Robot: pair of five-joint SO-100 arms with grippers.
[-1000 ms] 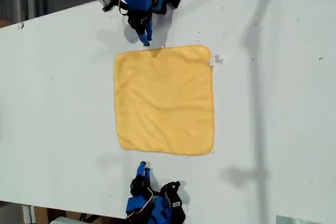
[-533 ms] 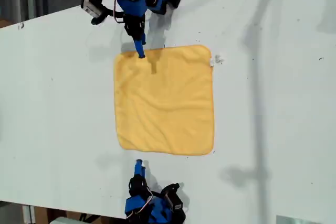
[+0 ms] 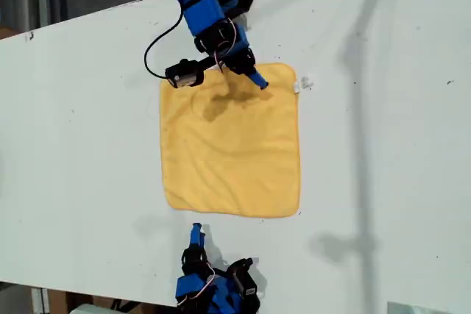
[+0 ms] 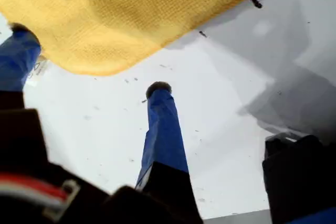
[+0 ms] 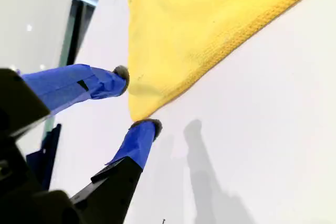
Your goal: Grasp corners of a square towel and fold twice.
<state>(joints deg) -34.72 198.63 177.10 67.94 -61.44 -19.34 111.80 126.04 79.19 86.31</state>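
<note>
No readable text, brand, number or sign is seen in any of the three views. A small white tag [image 3: 302,84] is spotted at the corner of the towel [image 3: 230,145] toward the exterior view's upper right, but whatever is printed on it is too small and blurred to be made out.

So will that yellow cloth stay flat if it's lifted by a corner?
Probably not: the towel shows soft wrinkles, so it likely droops and hangs limp. Its fuzzy weave looks light and should grip the fingers rather than slip. Pushed, it would probably bunch up.
</note>
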